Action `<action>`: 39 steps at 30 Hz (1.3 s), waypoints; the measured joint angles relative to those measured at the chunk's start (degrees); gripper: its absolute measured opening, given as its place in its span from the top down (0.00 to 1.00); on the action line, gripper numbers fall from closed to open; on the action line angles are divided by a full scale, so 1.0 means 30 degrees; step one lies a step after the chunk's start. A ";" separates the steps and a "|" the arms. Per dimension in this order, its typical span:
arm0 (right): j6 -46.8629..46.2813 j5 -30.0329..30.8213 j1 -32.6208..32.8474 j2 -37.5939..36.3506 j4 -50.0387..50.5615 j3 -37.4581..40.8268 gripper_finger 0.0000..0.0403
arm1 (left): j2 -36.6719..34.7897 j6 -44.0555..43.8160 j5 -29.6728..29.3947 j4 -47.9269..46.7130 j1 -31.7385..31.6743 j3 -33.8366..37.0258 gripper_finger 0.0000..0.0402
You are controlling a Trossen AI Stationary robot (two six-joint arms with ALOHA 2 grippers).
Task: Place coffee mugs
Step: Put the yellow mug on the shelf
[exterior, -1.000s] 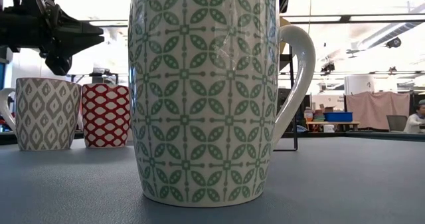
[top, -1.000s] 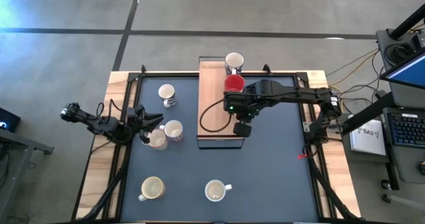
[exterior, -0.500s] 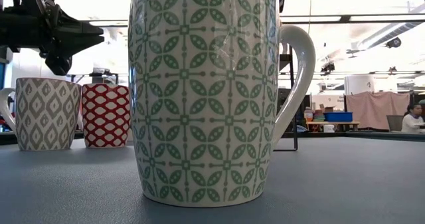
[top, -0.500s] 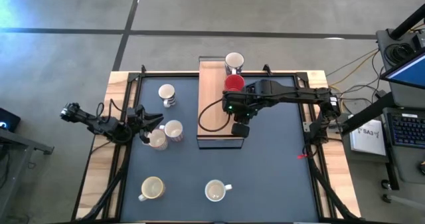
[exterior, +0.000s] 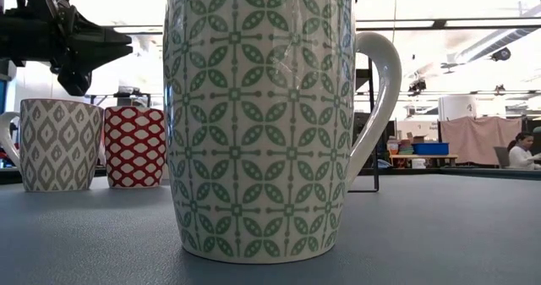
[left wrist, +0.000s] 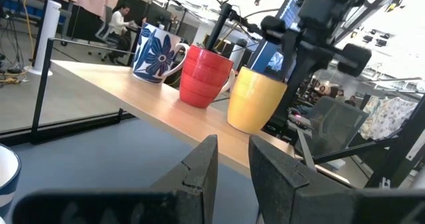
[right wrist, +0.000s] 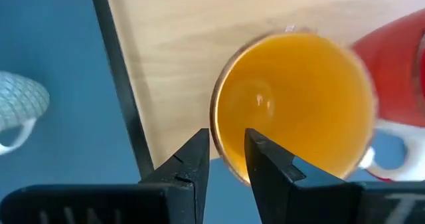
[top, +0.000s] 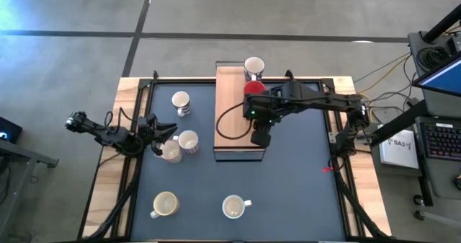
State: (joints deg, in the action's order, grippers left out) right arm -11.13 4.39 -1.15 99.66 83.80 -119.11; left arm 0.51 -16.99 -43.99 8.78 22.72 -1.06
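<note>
Wooden board (top: 230, 106) at the table's twelve o'clock carries blue-flowered mug (left wrist: 154, 53), red mug (left wrist: 204, 76) and orange mug (right wrist: 292, 101). Right gripper (right wrist: 226, 151) has released the orange mug's rim. Left gripper (left wrist: 232, 161), nearly closed and empty, waits at nine o'clock.

Grey concrete floor (top: 302, 9) with dark seams surrounded the worktop (top: 302, 192). A computer desk (top: 439, 138) stood right; a seated person (exterior: 517, 153) showed far off.

Green-patterned mug (exterior: 258, 116) cut off at top in low view, orange mug (left wrist: 255, 99) hidden overhead beneath right arm (top: 310, 102)
</note>
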 joint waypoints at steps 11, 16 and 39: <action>-0.0822 -0.1406 0.0667 -0.0007 -0.1169 -0.1414 0.82 | 0.0000 0.0000 0.0000 -0.0001 -0.0001 0.0001 0.83; -0.0811 -0.1635 0.1042 0.0241 -0.1313 -0.0168 0.82 | -0.0001 0.0000 0.0005 -0.0007 -0.0002 0.0001 0.83; 0.0085 -0.0063 0.0496 0.1217 -0.0929 0.0343 0.83 | 0.0000 0.0000 0.0000 -0.0006 -0.0007 0.0006 0.83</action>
State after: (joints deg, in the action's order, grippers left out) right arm -10.87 4.20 0.34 103.31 81.01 -118.08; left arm 0.51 -16.99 -43.99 8.76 22.70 -1.04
